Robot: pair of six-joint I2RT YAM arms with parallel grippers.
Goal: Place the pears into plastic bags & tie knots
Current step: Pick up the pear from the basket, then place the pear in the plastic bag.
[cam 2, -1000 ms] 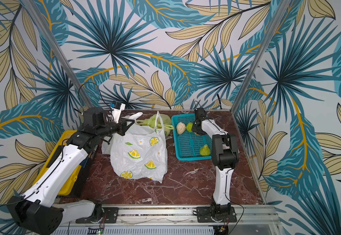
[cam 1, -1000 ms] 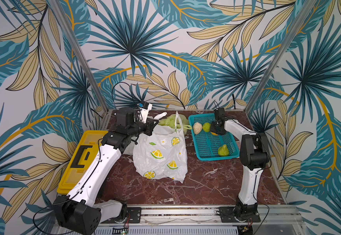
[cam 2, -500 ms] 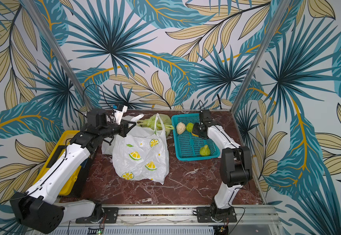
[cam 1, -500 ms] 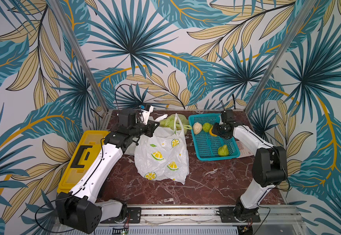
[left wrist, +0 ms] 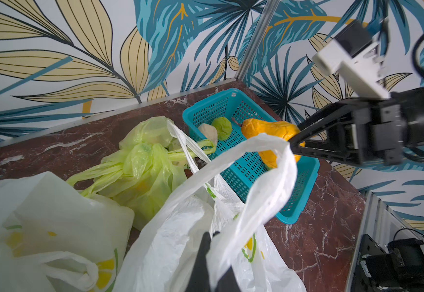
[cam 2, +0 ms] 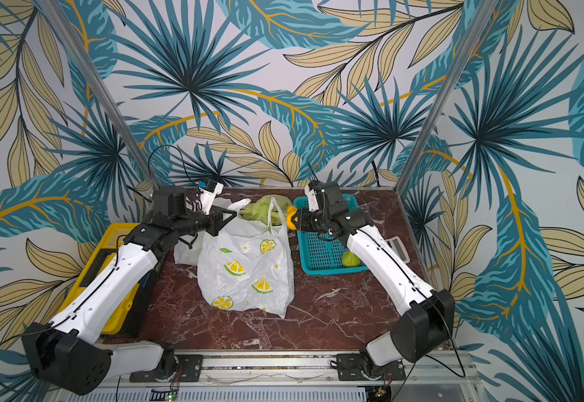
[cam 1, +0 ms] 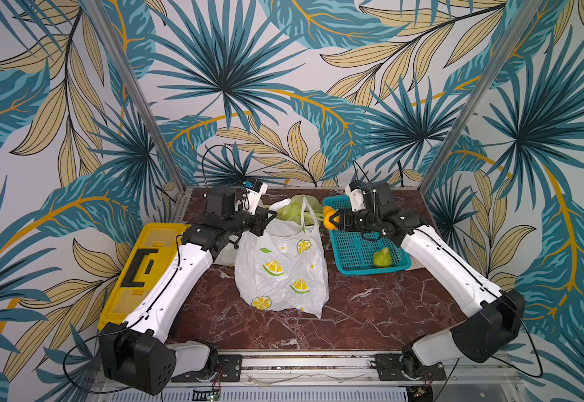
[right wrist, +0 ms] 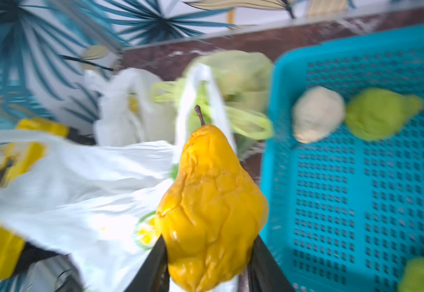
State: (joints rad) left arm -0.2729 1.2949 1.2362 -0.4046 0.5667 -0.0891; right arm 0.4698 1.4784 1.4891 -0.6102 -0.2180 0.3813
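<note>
A white plastic bag [cam 1: 280,271] [cam 2: 245,268] with lemon prints stands mid-table. My left gripper [cam 1: 269,217] [left wrist: 212,236] is shut on its near loop handle [left wrist: 264,177] and holds the mouth up. My right gripper [cam 1: 330,219] [right wrist: 209,240] is shut on a yellow-orange pear [right wrist: 211,202] [left wrist: 269,129], stem forward, at the teal basket's left edge just beside the bag's other handle. In the basket [cam 1: 356,243] lie a cream pear [right wrist: 317,113], a green pear [right wrist: 380,113] and another green pear [cam 1: 382,257]. A yellow-green bag [left wrist: 142,161] with a knot sits behind.
A second white lemon-print bag [left wrist: 54,215] lies behind my left arm. A yellow toolbox [cam 1: 141,264] stands off the table's left edge. A small white device [cam 2: 398,247] lies right of the basket. Patterned walls close in the back and sides.
My right arm has lifted the yellow-orange pear out of the basket and swung it left toward the white bag. The left gripper keeps its hold on the handle.
</note>
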